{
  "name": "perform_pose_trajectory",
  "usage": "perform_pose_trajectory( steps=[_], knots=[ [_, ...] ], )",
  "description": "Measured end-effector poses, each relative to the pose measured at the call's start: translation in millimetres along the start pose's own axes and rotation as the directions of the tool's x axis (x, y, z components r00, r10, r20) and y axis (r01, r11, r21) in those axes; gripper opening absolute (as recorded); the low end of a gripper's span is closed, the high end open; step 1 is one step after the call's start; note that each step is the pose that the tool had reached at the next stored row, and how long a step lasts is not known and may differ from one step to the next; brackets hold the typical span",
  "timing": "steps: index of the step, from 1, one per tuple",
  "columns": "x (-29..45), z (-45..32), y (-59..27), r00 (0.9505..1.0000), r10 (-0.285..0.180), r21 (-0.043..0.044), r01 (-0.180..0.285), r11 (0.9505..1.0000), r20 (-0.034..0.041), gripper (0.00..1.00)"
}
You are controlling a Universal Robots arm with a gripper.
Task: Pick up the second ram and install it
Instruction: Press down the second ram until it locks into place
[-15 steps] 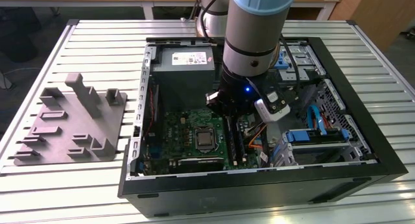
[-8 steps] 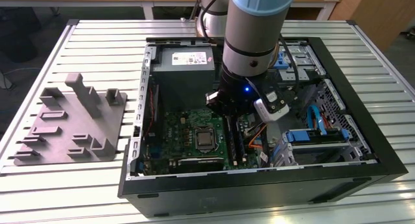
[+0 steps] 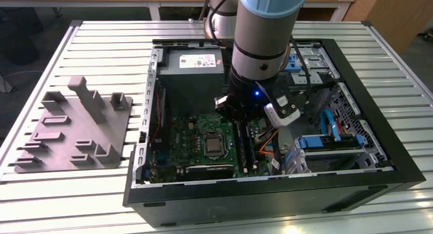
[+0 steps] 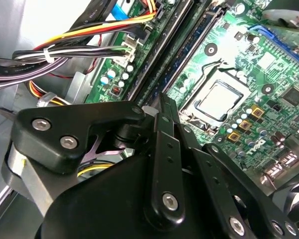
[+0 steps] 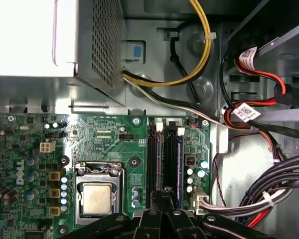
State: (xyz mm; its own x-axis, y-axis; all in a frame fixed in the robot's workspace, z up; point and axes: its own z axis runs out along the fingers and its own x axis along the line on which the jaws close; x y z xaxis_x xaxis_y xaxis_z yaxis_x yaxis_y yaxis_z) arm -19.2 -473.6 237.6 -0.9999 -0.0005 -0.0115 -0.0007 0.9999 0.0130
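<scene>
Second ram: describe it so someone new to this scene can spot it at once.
Start at the open computer case on the slatted table and find the green motherboard with its square silver processor. Beside the processor run long parallel memory slots; the second ram is the thin dark-blue stick in them, under the gripper.

an open black computer case (image 3: 379, 186) lies flat on a slatted metal table (image 3: 101, 41). a green motherboard (image 3: 192, 142) is mounted inside it, with a bare processor (image 5: 97, 198) seated in its socket. a grey power supply (image 3: 192, 61) is fitted at the far end of the case. yellow, black and red cable bundles (image 5: 249, 194) are routed beside the board. a grey stepped plastic fixture (image 3: 78, 127) is placed on the table at the exterior view's left, apart from the case.
</scene>
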Motion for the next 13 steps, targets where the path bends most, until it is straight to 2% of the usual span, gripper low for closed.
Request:
perform_pose_trajectory(
  steps=[13],
  knots=[
    [0.1, 11.6, 3.7, 1.0, 0.0, -0.0002, 0.0, 1.0, 0.0001, 0.1]
  ],
)
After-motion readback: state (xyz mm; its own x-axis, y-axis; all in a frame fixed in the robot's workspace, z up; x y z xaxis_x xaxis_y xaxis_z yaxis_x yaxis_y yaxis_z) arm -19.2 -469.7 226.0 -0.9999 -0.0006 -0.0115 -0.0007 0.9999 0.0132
